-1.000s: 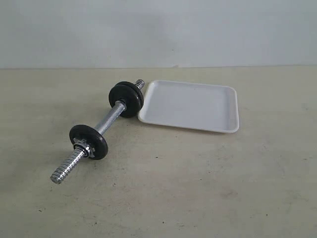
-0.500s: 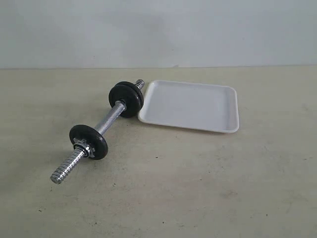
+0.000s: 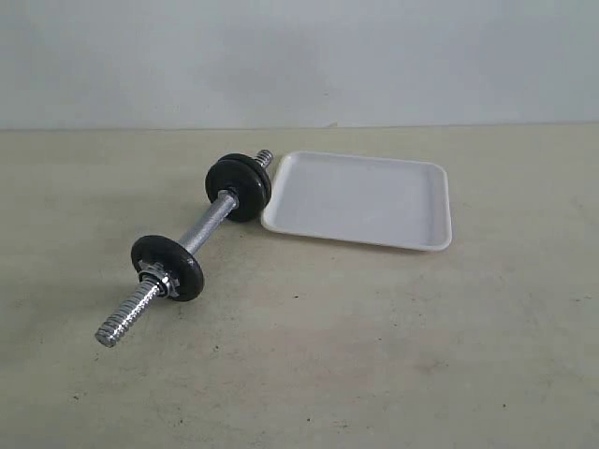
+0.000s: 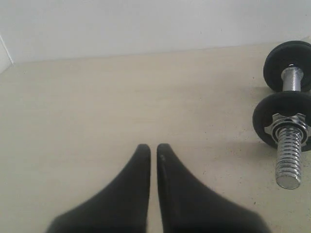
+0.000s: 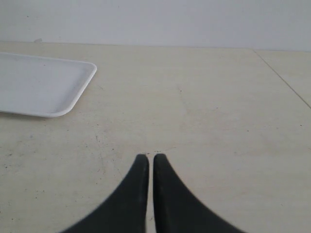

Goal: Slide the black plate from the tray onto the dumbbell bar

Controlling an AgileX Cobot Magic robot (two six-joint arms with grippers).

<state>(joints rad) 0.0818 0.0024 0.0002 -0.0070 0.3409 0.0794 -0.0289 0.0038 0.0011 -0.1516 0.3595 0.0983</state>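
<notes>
While both arms hung low over the worktop (image 3: 374, 355), each claw pointed forward at a shallow downward slant, touching nothing. The left claw (image 4: 153, 148) had its two black fingers drawn together, only a thin slit between them, and gripped nothing. It was far from the tray (image 3: 360, 198), out beyond the end of the bar (image 3: 208, 223) that pointed away from the tray. The right claw (image 5: 150, 158) was likewise closed to a thin slit and empty. It stood over bare worktop, well apart from the tray, with one rounded corner of the tray ahead of it.

The bar lay flat on the worktop. One threaded tip was just beside the tray's rim and the rod slanted away from there. What looked like a pair of plates (image 3: 240, 187) sat pressed together on the bar at the tray end, upright on their rims and close against the tray's edge. A single plate (image 3: 167, 267) stood on the far end from the tray. A nut (image 3: 155, 277) sat against its outer face, with bare thread beyond. Which of the pair was the task's plate could not be told.
</notes>
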